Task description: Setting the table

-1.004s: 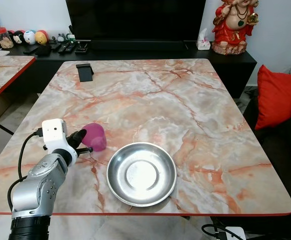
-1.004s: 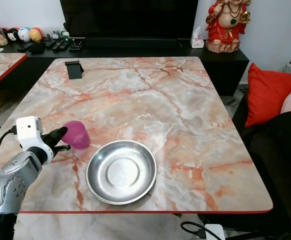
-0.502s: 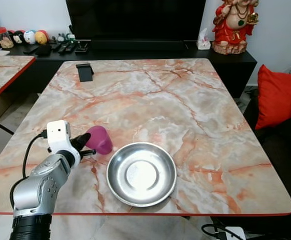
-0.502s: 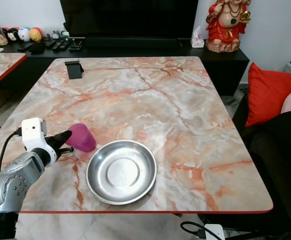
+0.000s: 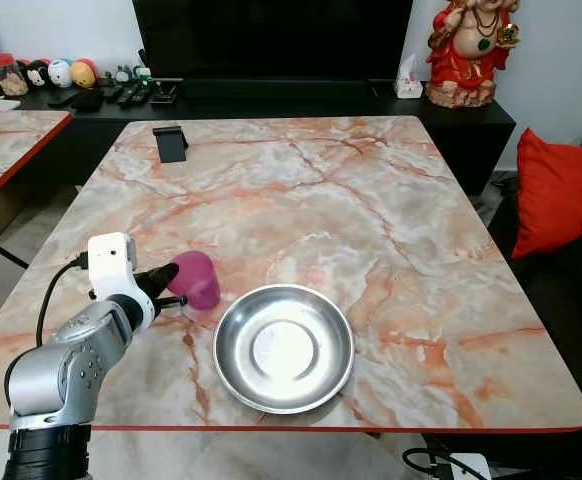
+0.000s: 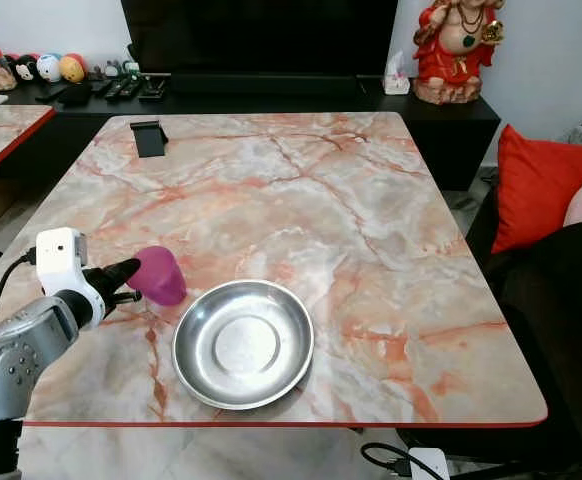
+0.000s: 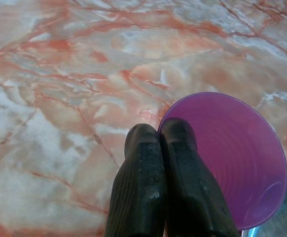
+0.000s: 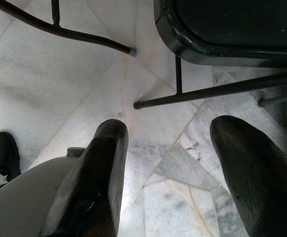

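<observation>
Left gripper (image 5: pixel 168 283) out over the near left part of the marble table (image 5: pixel 371 210), fingers (image 7: pixel 153 182) pinched tight on the rim of a purple cup (image 5: pixel 195 279). Cup tipped on its side, mouth facing back along the gripper, just beside the steel bowl (image 5: pixel 284 347) near the table's front edge. Whether cup touches the tabletop: cannot tell. Right gripper (image 8: pixel 170 163) hanging idle down by the tiled floor (image 8: pixel 59 74), fingers spread wide, gripping nothing. Farther back, a small black stand (image 5: pixel 170 143) at the table's far left, a red statue (image 5: pixel 468 50) on the dark sideboard, a red cushion (image 5: pixel 556 190) off to the right.
</observation>
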Robot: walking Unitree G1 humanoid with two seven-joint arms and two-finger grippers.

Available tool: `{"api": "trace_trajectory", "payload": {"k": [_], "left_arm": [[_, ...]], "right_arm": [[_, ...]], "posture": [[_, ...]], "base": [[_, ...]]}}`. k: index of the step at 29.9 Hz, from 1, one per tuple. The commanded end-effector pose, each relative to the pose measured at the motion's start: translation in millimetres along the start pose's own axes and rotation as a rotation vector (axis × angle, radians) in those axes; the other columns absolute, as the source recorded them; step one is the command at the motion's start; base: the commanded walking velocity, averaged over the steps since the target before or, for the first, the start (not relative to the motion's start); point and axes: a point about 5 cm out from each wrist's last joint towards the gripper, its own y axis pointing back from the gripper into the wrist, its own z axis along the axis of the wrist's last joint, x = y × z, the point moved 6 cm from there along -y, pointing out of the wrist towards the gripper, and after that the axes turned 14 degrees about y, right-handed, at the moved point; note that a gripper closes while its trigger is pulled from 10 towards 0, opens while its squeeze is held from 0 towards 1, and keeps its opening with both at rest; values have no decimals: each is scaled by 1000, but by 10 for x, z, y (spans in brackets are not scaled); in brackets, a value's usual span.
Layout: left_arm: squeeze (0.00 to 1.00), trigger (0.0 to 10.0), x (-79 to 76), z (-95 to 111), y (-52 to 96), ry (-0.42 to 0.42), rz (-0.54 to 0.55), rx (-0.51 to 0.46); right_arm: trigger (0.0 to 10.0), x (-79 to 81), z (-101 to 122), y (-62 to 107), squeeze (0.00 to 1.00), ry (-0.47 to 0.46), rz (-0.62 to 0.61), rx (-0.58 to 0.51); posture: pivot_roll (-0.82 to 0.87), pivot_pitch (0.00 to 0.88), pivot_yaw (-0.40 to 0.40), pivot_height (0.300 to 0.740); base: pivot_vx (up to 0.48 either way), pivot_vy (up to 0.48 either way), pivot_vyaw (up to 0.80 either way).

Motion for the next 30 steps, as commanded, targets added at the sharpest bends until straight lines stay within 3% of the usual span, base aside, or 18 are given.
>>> {"api": "trace_trajectory", "payload": {"k": [1,21,22,30], "left_arm": [[0,10000,-41,81,25,-15,-10,-12],[0,10000,-84,-16,11,2,-17,26],[976,10000,-106,-15,8,3,-25,25],[949,10000,-137,-8,5,-1,-31,21]], "right_arm": [[10000,34,0,-1,0,0,11,3],[10000,58,-6,-2,0,-3,22,8],[10000,57,-9,-1,0,-4,21,9],[10000,56,-12,-1,0,-3,23,10]], "posture": [[-13,0,28,740],[-16,0,33,740],[-17,0,32,740],[-16,0,30,740]], "base": [[0,0,0],[0,0,0],[0,0,0],[0,0,0]]}}
